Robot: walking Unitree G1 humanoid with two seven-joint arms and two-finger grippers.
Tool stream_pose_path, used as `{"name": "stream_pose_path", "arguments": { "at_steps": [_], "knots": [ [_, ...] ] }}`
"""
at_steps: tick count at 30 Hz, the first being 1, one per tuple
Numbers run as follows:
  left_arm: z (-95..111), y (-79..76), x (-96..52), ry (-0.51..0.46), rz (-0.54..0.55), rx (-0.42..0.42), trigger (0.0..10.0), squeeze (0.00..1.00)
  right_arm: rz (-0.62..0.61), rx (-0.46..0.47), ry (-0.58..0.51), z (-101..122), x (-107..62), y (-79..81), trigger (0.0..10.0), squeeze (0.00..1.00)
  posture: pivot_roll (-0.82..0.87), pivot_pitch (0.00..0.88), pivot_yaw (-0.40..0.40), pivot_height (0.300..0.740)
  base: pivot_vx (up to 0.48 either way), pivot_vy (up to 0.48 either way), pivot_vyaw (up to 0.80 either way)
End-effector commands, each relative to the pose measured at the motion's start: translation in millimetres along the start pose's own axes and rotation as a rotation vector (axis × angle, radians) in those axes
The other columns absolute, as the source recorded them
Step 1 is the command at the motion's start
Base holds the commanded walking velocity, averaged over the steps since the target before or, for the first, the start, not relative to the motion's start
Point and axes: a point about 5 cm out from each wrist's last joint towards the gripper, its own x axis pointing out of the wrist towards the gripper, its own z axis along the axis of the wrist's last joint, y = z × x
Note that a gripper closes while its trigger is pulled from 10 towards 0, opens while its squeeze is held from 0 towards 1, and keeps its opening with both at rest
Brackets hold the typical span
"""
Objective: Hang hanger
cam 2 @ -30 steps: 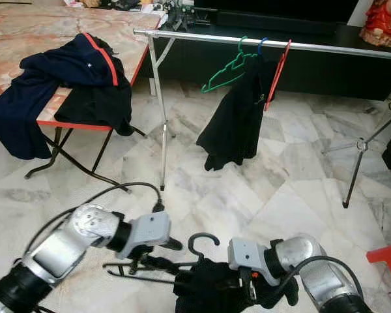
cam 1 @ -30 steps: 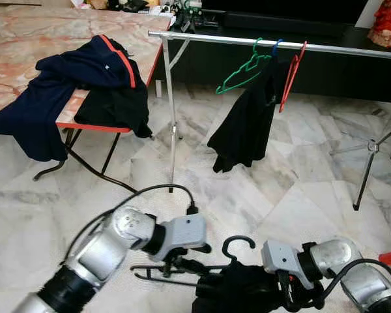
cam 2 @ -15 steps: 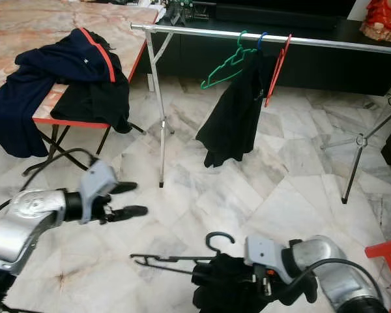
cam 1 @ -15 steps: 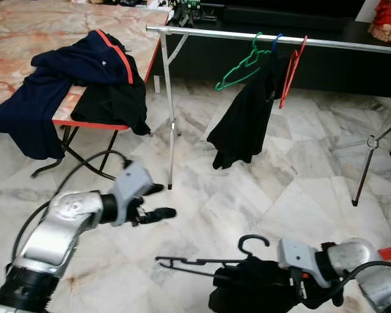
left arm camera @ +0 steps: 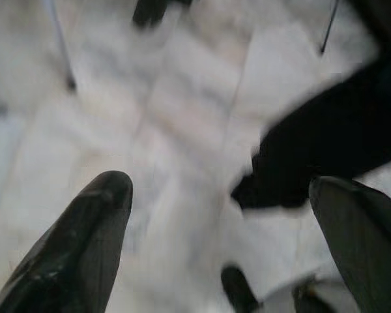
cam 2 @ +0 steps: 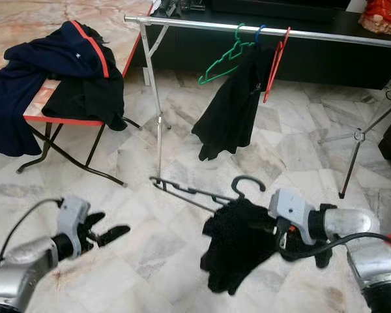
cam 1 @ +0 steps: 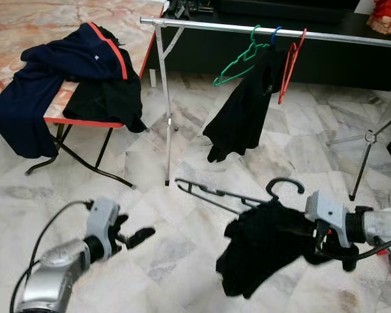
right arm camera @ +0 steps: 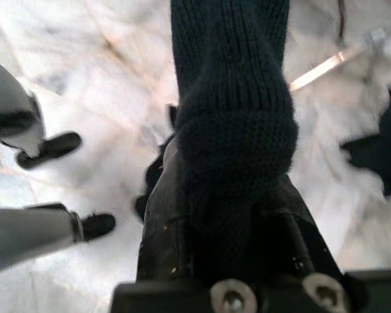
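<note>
- A folding table [cam 1: 26, 16] with a marble-pattern top and red edge is standing at the far left, with a navy jacket [cam 1: 49, 85] with a red stripe and a black garment [cam 1: 107, 101] draping over its edge.
- The left gripper [cam 1: 131, 233] is hovering low over the marble floor [cam 1: 182, 261] near the left, its two black fingers [left arm camera: 78, 241] spread apart and holding nothing.
- A silver clothes rail [cam 1: 208, 26] is running across the top of the scene, from beside the table toward the right.
- On the rail, a green hanger [cam 1: 238, 62] is hanging empty, a blue hook is carrying a black garment [cam 1: 244, 111] that is drooping toward the floor, and a red hanger [cam 1: 290, 62] is hanging just beside it.
- The black hanger [cam 1: 231, 195] is being held in the air below the rail, well apart from it, tilting with its hook [cam 1: 285, 186] pointing up and a black knitted garment [cam 1: 264, 244] drooping from it.
- The right gripper [cam 1: 313, 231] is clamping on the knitted garment at the hanger's right end; the right wrist view shows the knit bunching between its fingers.
- A thin tripod stand [cam 1: 368, 147] is standing at the far right.
</note>
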Motion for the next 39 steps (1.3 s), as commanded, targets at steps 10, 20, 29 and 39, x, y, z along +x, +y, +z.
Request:
{"name": "stream_pose_path", "arguments": {
  "at_steps": [10,20,29,39],
  "knots": [
    [30.0,-58.8,49.7,-0.18,-0.277,-0.15,10.0,1.0,0.119,-0.028,-0.048,17.7,3.0,21.5,0.0,0.0,-0.05,0.231,-0.084,0.74,0.0,0.0,0.0],
    [11.7,-75.6,49.5,-0.089,-0.46,-0.056,10.0,0.0,0.128,-0.055,-0.066,31.3,5.9,22.7,0.0,0.0,-0.06,0.222,-0.083,0.74,0.0,0.0,0.0],
    [4.6,-72.9,49.3,-0.071,-0.461,0.007,10.0,0.0,0.13,-0.089,-0.085,42.4,7.0,22.1,0.0,0.0,-0.07,0.199,-0.087,0.74,0.0,0.0,0.0],
    [10.6,-80.4,58.9,-0.076,-0.48,0.071,10.0,0.0,0.133,-0.102,-0.096,47.9,8.9,21.0,0.0,0.0,-0.07,0.196,-0.088,0.74,0.0,0.0,0.0]
  ]
}}
